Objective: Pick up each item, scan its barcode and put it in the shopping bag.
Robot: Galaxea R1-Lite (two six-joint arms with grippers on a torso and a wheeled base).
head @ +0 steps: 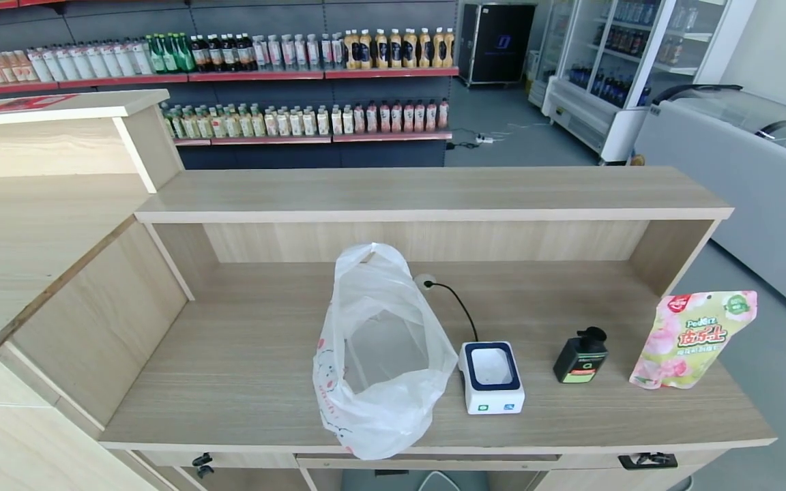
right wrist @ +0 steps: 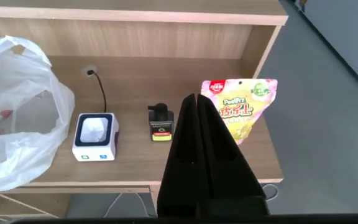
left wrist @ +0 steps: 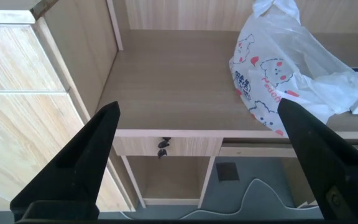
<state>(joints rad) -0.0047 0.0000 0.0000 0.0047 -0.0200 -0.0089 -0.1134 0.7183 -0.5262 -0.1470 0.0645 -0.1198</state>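
head view: crinkly translucent shopping bag [head: 337, 382]

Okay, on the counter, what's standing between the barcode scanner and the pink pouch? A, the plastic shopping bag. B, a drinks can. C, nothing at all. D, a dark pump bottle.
D: the dark pump bottle stands upright on the counter, with the barcode scanner on one side of it and the pink pouch on the other.

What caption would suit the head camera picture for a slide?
Wooden checkout counter with, left to right, an open white shopping bag, barcode scanner, small dark bottle and pink pouch.
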